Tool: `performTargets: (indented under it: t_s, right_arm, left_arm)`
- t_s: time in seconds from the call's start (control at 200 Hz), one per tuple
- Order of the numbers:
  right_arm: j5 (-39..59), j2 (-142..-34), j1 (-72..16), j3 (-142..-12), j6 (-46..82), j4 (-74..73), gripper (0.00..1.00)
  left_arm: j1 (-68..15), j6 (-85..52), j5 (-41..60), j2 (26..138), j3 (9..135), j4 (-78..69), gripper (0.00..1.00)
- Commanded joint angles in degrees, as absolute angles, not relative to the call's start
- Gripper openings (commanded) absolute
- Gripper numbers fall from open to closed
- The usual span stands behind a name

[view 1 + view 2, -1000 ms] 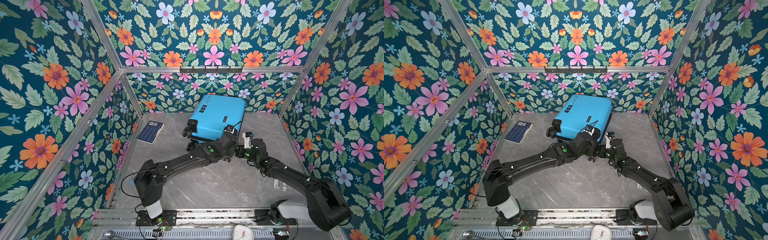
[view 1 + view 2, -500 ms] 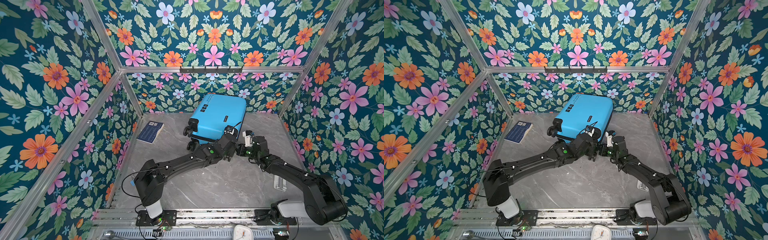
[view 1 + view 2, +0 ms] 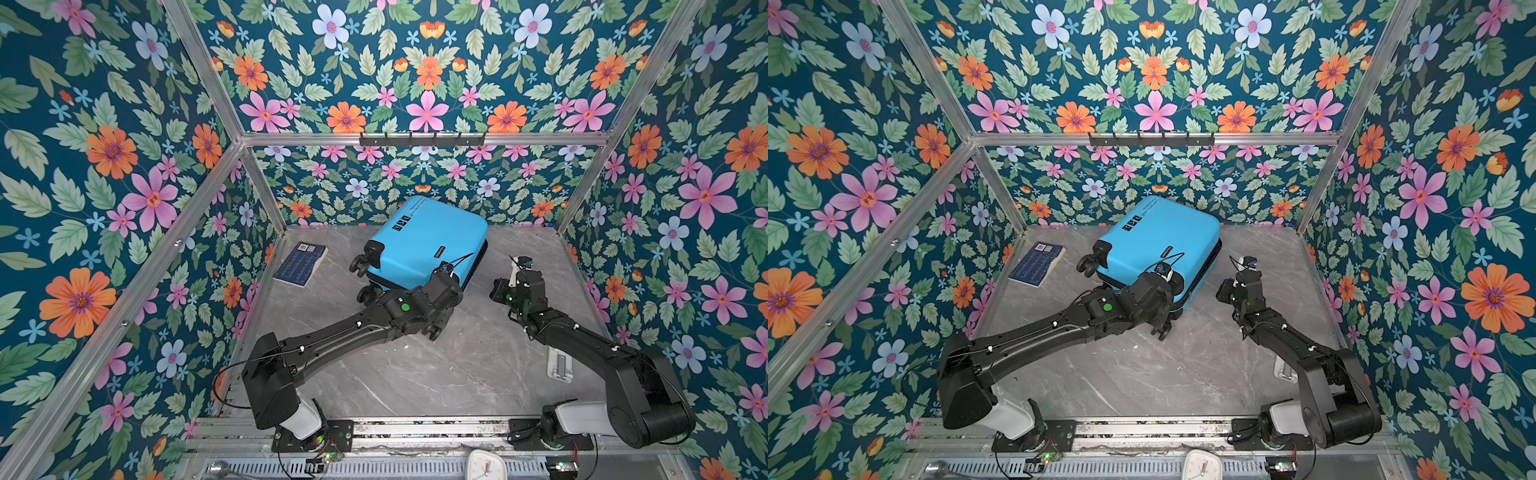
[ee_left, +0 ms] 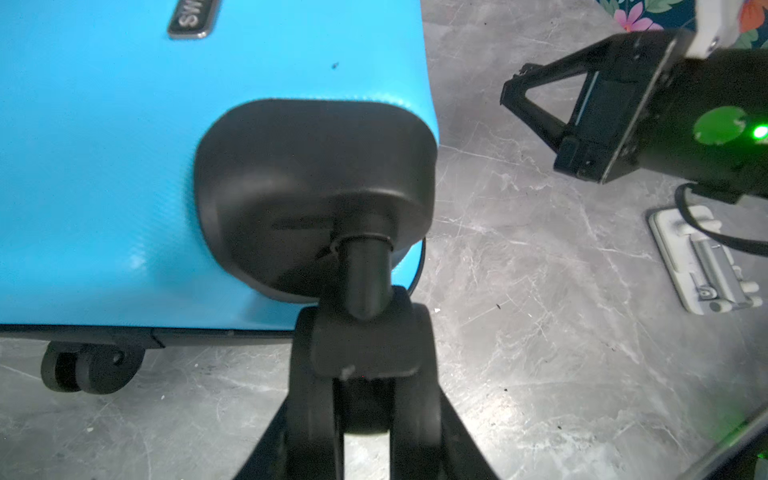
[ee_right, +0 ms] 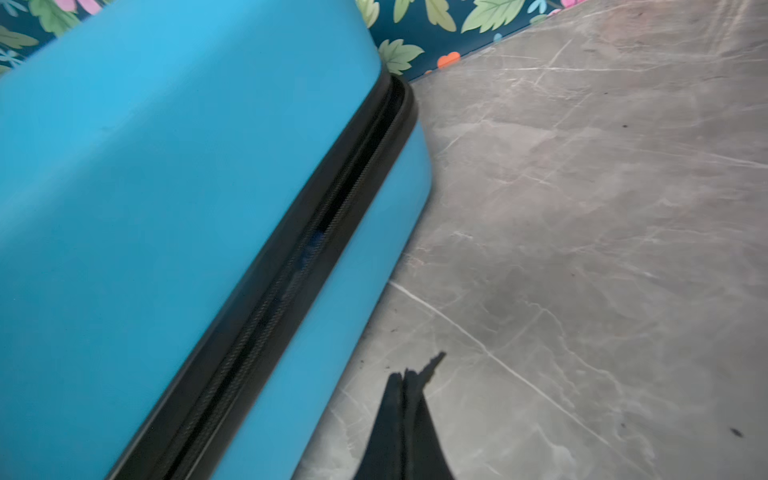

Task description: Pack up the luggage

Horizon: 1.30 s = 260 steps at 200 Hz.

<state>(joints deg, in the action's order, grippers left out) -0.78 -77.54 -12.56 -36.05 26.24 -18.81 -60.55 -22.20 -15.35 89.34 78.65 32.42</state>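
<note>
The grey marbled surface (image 3: 415, 374) carries everything. The small bright-blue hard-shell suitcase (image 3: 428, 245) lies flat, lid up, toward the back wall. It is skewed, with its wheels toward the front left (its black zip seam (image 5: 291, 270) faces my right jaws). A dark-blue flat rectangle with pale print (image 3: 301, 264) lies to its left, apart from it. A pale grey clip-like piece (image 3: 559, 368) sits near the right edge. My left jaws pinch the black spinner wheel (image 4: 365, 353) at the suitcase's near corner. My right jaws are pressed together on nothing, over bare surface just beside the suitcase.
</note>
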Motion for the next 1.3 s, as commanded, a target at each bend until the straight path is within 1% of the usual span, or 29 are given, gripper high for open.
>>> performTargets:
  t_s: [0.0,0.095,0.185,0.25,0.29,0.35,0.465,0.525,0.665,0.79,1.115,1.165,1.2,1.235,1.295]
  right_arm:
    - [4.7,-76.8,-12.8,-34.9,23.2,-24.2,0.00]
    - [12.2,-75.6,-12.8,-33.2,20.1,-26.9,0.00]
    - [18.7,-74.5,-13.0,-32.6,17.8,-26.1,0.00]
    - [23.7,-74.3,-13.2,-32.8,16.7,-24.6,0.11]
    - [26.9,-74.6,-13.7,-32.9,16.0,-23.8,0.20]
    - [29.0,-75.3,-15.2,-33.4,14.4,-21.9,0.31]
    - [30.7,-76.9,-20.4,-34.2,9.5,-20.0,0.40]
    - [30.7,-77.7,-22.7,-33.9,8.8,-21.3,0.41]
    - [31.8,-80.1,-24.8,-31.7,9.6,-29.4,0.42]
    - [32.8,-82.5,-26.0,-32.2,9.3,-31.4,0.42]
    - [36.4,-89.6,-26.8,-36.3,9.9,-36.2,0.43]
    - [37.1,-90.9,-26.8,-37.3,9.9,-36.5,0.52]
    - [37.5,-91.8,-26.8,-38.0,9.9,-36.7,0.57]
    - [37.8,-92.8,-26.8,-38.6,9.8,-37.1,0.59]
    - [37.9,-94.2,-26.8,-39.5,9.4,-37.8,0.60]
  left_arm:
    - [-60.0,-22.6,-19.2,88.7,79.3,28.0,0.00]
    - [-59.7,-22.5,-19.2,88.5,79.0,27.9,0.00]
    - [-59.2,-22.3,-19.2,87.9,78.5,27.9,0.00]
    - [-58.7,-22.2,-19.3,87.1,77.8,27.9,0.00]
    - [-58.4,-22.1,-19.2,86.4,77.3,27.9,0.00]
    - [-57.8,-21.7,-19.1,85.1,76.0,28.0,0.00]
    - [-57.3,-21.0,-19.6,82.2,72.7,28.8,0.00]
    - [-57.0,-21.1,-20.0,80.3,70.6,29.3,0.00]
    - [-55.7,-22.3,-20.4,74.7,65.0,29.6,0.00]
    - [-54.0,-23.0,-19.8,70.6,61.2,29.5,0.00]
    - [-53.4,-22.1,-18.5,68.7,59.1,29.6,0.00]
    - [-53.4,-22.0,-18.1,68.6,58.8,29.6,0.00]
    - [-53.3,-22.0,-17.9,68.6,58.7,29.6,0.00]
    - [-53.3,-22.1,-17.8,68.5,58.5,29.6,0.00]
    - [-53.3,-22.2,-17.7,68.4,58.2,29.6,0.00]
